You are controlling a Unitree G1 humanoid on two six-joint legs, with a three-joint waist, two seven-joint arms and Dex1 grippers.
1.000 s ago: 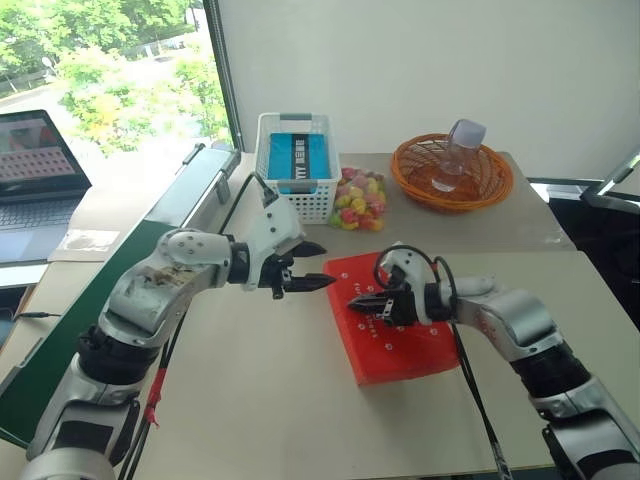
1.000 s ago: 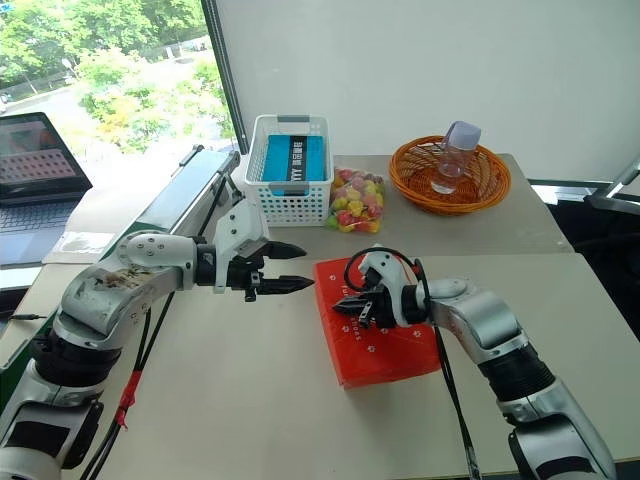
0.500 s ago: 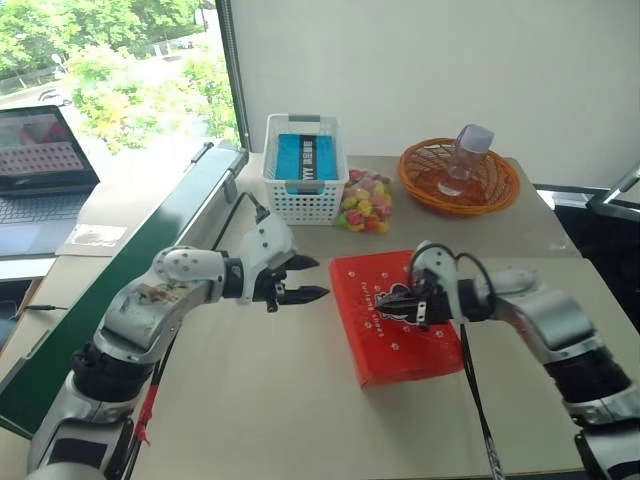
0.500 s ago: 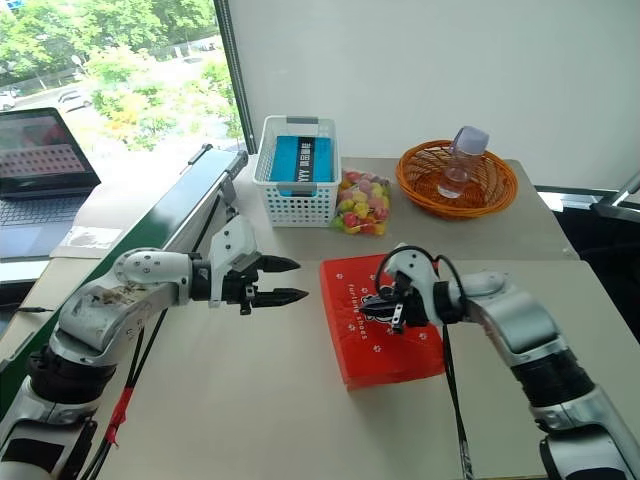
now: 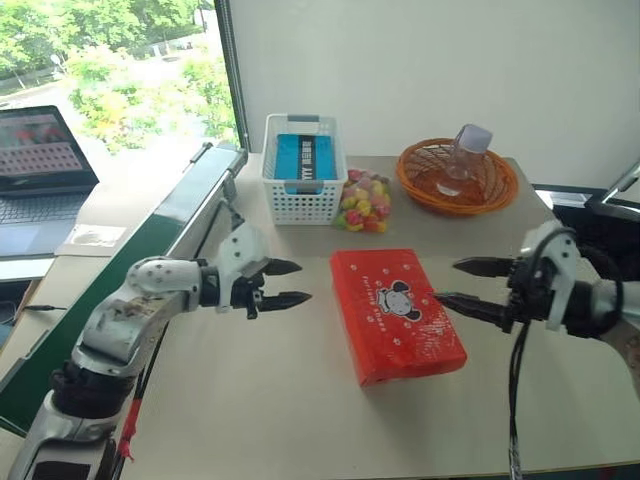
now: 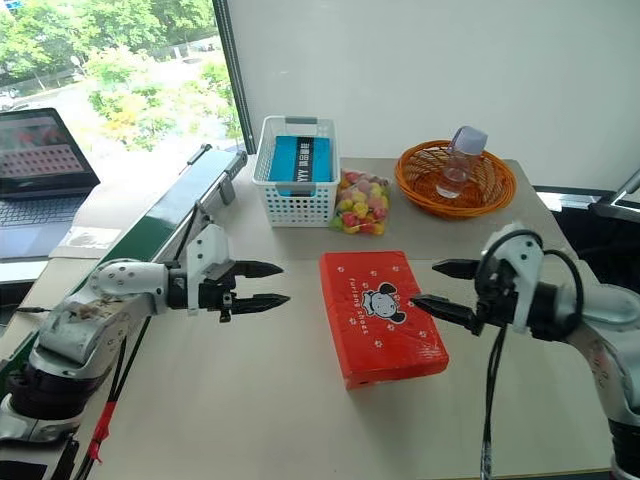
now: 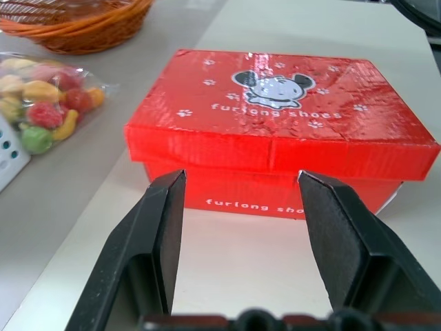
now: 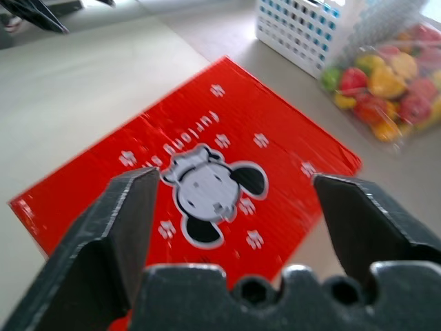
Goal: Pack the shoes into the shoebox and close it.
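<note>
The red shoebox (image 5: 397, 311) lies flat in the middle of the table with its lid down, cartoon figure facing up. The shoes are hidden. My left gripper (image 5: 290, 283) hovers to the box's left, apart from it, fingers open with nothing between them; the left wrist view looks at the shoebox (image 7: 282, 131) side-on between its fingers (image 7: 162, 241). My right gripper (image 5: 468, 285) is off the box's right edge, raised, jaws wide open and empty; below it the right wrist view looks onto the lid (image 8: 200, 186).
A white mesh basket (image 5: 301, 178) with a blue item stands at the back. A bag of coloured candies (image 5: 362, 202) lies beside it. An orange wicker basket (image 5: 457, 175) holding a bottle is at the back right. A laptop (image 5: 40, 180) sits far left.
My right gripper has lifted off the lid, drawn back to the right and opened. The left gripper has drifted slightly left, away from the box. The camera view shifted a little.
</note>
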